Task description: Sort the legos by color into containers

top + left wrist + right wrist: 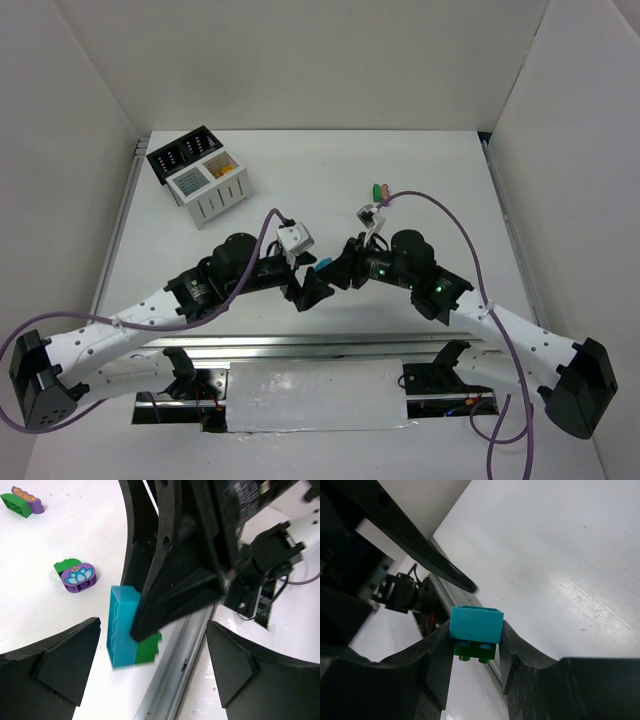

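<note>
My right gripper [475, 641] is shut on a teal lego [476, 624] that has a green lego [476, 653] stuck under it. From above, this pair shows as a teal speck [326, 263] between the two arms, held above the table's near middle. In the left wrist view the teal lego [120, 625] and the green one [148, 650] hang from the right arm's black finger [175, 590]. My left gripper [150, 666] stands open around them, its pads apart from the bricks. The containers, a black pair [185, 152] and a white pair [212, 186], stand at the far left.
Two purple-and-green lego pieces [77, 575] [21, 502] lie on the table beyond the grippers. From above, a green and a pink lego [378, 190] lie right of the middle. A metal rail [300, 345] runs along the near edge. White walls enclose the table.
</note>
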### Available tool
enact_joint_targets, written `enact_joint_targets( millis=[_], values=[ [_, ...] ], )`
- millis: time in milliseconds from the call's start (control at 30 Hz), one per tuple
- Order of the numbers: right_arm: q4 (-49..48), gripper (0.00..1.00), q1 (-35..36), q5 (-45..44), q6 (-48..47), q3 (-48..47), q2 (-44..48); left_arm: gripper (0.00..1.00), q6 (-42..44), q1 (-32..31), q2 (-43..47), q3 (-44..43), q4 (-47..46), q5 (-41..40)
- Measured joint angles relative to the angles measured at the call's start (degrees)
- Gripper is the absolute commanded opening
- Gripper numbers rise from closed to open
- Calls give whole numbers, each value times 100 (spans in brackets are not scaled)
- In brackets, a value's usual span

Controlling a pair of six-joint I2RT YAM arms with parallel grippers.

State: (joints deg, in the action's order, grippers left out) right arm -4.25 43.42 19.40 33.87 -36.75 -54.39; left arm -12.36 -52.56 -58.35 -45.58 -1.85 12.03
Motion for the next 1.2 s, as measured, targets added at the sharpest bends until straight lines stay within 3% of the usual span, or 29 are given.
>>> enact_joint_targets(
  millis=[167,400,600,767,967,1033,1100,1200],
  values=[
    [-72,0,-463,717,-754,269,369,100,-197,0,555,-293,658,101],
    [-63,0,-634,2511,-1585,203,1128,99,-455,0,1222,-369,960,890],
    [-133,0,-632,3773,-1742,-308,761,95,-723,0,1023,-278,804,1862],
    [-170,0,-625,4105,-1722,-326,544,86,-911,0,640,-278,717,2153],
    [-170,0,-605,4245,-1729,-343,544,63,-1058,0,568,-280,588,2253],
    [-181,0,-603,4288,-1725,-343,542,64,-1051,0,520,-280,542,2286],
    [-219,0,-592,4332,-1722,-343,540,73,-1054,0,439,-280,494,2317],
    [-262,0,-579,4389,-1722,-345,525,76,-1062,0,289,-280,378,2402]
  ],
)
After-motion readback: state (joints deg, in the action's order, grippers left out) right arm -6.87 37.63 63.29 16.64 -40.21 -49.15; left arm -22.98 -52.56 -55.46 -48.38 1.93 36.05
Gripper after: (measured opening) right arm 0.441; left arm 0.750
